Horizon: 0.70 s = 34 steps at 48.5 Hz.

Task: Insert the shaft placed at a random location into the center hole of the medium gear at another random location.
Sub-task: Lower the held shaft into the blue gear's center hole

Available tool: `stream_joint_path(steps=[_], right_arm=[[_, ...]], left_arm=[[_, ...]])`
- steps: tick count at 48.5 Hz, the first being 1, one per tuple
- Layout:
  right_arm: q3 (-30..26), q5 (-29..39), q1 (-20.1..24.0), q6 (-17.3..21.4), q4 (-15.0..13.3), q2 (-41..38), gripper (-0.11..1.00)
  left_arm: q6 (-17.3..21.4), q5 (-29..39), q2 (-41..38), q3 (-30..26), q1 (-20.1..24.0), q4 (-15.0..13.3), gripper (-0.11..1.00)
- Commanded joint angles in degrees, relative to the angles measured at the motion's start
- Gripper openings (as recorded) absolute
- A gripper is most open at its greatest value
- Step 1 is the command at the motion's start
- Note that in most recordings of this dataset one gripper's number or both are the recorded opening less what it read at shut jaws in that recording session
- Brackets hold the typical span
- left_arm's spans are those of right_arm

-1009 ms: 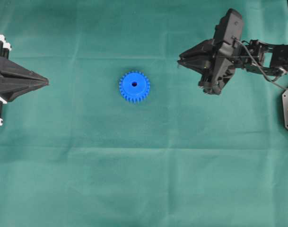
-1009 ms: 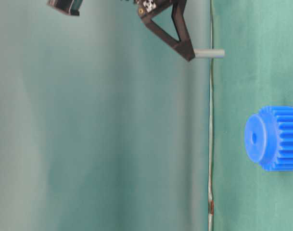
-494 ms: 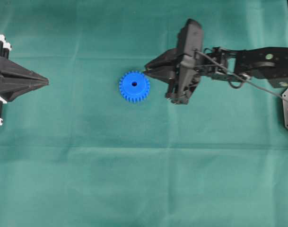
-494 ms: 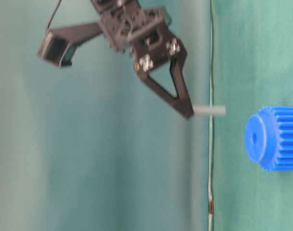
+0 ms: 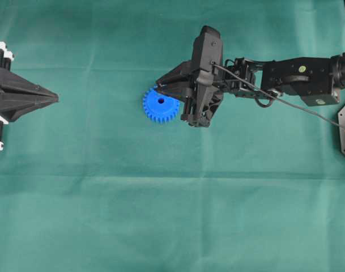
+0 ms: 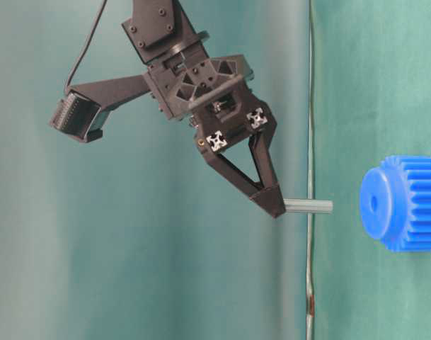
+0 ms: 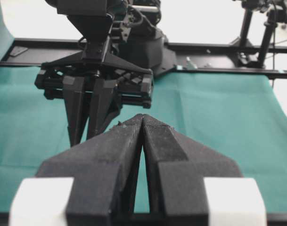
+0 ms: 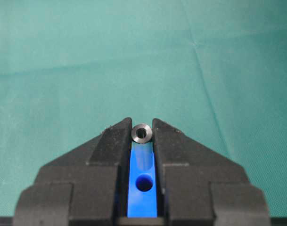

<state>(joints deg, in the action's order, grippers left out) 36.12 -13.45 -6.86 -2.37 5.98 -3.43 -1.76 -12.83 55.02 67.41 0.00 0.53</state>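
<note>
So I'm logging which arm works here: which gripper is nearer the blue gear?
Right. The right gripper hangs over the medium gear's edge, gripping the shaft; the left gripper sits shut at the table's far side.

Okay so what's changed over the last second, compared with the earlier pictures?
The right gripper, shut on the shaft, has travelled from the right of the overhead view in to the medium gear, its tips now over the gear's edge. The shaft is not yet in the center hole. The gear has not moved, and the left gripper stays shut at the left edge.
</note>
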Motion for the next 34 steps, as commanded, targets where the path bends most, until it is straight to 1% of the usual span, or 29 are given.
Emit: stream_joint_path(steps=[1,24,34], right_arm=[[-1.3,-0.1,0.2,-0.5,-0.1,0.9,0.14],[-1.3,-0.1,0.1,-0.4,0.0,0.8,0.14],[-1.6,-0.4,0.1,0.0,0.4,-1.9,0.14]], left_arm=[[-0.1,-0.3,-0.5,-1.1,-0.1,0.1,0.01],[-0.1,-0.3,-0.5,-1.1,-0.1,0.2,0.01],[-0.1,-0.3,-0.5,-1.1,-0.1,0.2,0.01]])
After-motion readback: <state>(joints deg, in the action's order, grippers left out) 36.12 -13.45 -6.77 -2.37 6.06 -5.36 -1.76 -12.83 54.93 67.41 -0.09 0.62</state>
